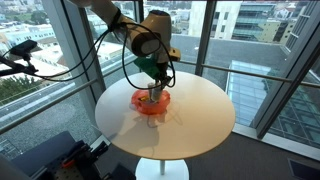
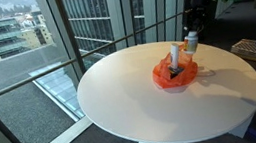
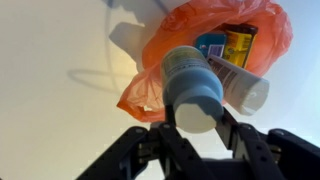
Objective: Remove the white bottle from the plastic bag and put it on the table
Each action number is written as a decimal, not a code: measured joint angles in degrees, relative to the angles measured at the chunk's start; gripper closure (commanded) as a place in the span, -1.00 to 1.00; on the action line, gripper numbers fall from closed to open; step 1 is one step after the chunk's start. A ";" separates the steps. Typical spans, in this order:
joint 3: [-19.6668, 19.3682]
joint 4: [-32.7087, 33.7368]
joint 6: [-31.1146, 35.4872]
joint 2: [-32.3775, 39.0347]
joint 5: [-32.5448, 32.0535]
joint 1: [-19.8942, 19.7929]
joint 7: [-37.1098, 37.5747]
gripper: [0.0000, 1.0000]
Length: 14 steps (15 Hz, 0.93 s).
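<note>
The pincer (image 3: 197, 118) is gripping the bottle (image 3: 192, 85), with its dark fingers (image 3: 240, 140) pressing on either side of the upper end. In the wrist view the bottle is pointing towards the camera and hanging in front of the orange bag (image 3: 170, 25). The bag is lying open near the middle of the round white desk (image 2: 133, 106). Whether the bottle's far end is clear of the bag cannot be told. Inside the bag a white tube (image 3: 243, 88), a blue item (image 3: 210, 42) and a yellow item (image 3: 238, 42) are showing. In both exterior views the arm (image 1: 120, 25) is reaching down over the bag, with windows (image 1: 250, 40) standing behind the desk.
</note>
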 measured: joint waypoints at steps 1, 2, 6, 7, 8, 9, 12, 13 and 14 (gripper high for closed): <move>-0.44 -0.59 -0.01 -0.80 -0.83 0.01 -0.03 0.61; -0.93 -1.21 0.00 -1.59 -1.71 0.02 -0.04 0.61; -3.46 -3.05 0.33 -3.79 -4.86 -0.04 -0.04 0.61; -4.21 -3.18 0.38 -4.00 -5.38 -0.09 -0.04 0.61; -4.94 -3.26 0.58 -4.05 -5.76 -0.20 -0.03 0.61; -5.60 -3.36 1.02 -4.04 -5.98 -0.40 -0.03 0.61; -7.34 -3.80 3.64 -3.62 -6.07 -1.30 0.12 0.61; -7.81 -3.86 4.75 -3.23 -6.07 -1.59 0.29 0.61; -8.19 -3.89 5.91 -2.71 -6.07 -1.89 0.49 0.61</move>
